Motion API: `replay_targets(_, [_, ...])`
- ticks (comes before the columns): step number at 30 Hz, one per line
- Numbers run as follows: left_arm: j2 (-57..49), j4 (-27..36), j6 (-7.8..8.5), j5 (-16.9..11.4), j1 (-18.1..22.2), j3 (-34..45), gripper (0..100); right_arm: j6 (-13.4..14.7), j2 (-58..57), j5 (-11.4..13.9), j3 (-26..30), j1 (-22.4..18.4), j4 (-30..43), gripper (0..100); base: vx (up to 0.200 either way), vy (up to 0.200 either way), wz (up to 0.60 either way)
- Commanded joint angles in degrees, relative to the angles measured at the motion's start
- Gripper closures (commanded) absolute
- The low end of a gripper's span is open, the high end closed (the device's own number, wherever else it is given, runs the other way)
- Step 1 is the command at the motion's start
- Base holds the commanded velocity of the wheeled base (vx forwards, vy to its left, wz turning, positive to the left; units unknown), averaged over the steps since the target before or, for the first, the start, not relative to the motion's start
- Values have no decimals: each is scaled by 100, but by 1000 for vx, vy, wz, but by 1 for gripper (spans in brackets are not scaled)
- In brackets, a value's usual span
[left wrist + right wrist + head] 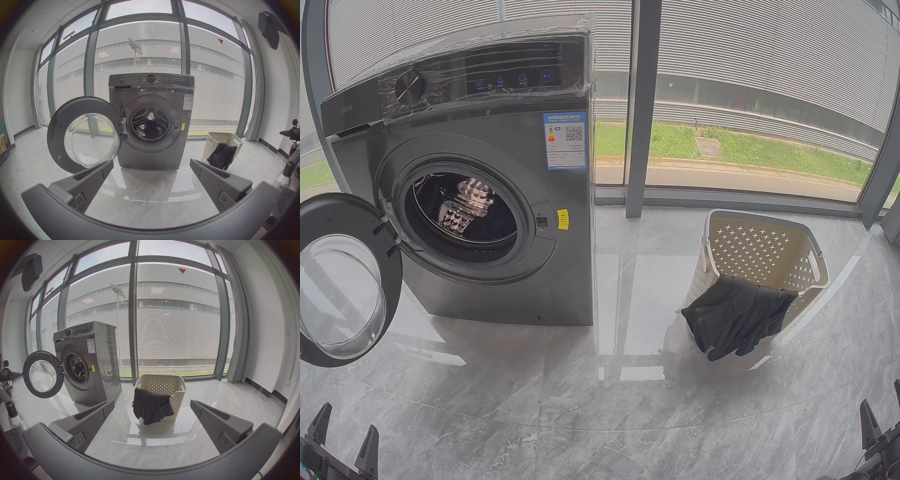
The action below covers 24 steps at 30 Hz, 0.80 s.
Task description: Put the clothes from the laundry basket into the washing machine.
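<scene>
Bright daylight thru windows [762, 94], glare on floor [640, 294], fisheye, dark corners

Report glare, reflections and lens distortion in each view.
Head view: daylight floods in; the glossy floor mirrors the panes, and the wrap atop the washing machine glints. Left wrist view: fisheye bows the window frames; dark corners. Right wrist view: same bowing; the floor reflects the laundry basket and dark garment.

floor [562, 400]: glossy grey marble tiles
windows [140, 47]: floor-to-ceiling glass, dark grey frames [642, 106]
outside: ribbed grey building [769, 62], grass strip [787, 153], paved road [737, 178]
walls [268, 327]: white
curtain [240, 333]: pale, gathered in corner
</scene>
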Motion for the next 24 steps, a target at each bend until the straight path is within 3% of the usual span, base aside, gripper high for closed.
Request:
replay_targets(1, [-84,-1,-3,4,0,101,0,-1,-85,1,101,4,1,0,0,-200,0])
replay_targets(10, [-84,-1,-3,4,0,101,0,-1,-85,1,101,4,1,0,0,-200,0])
replay_targets(18, [-84,-1,-12,4,0,101,0,-9,-85,10,101,4,1,0,0,0,0])
replay_targets(24, [-84,-1,-3,4,0,101,0,-9,-85,10,101,4,-8,0,0,0,-600])
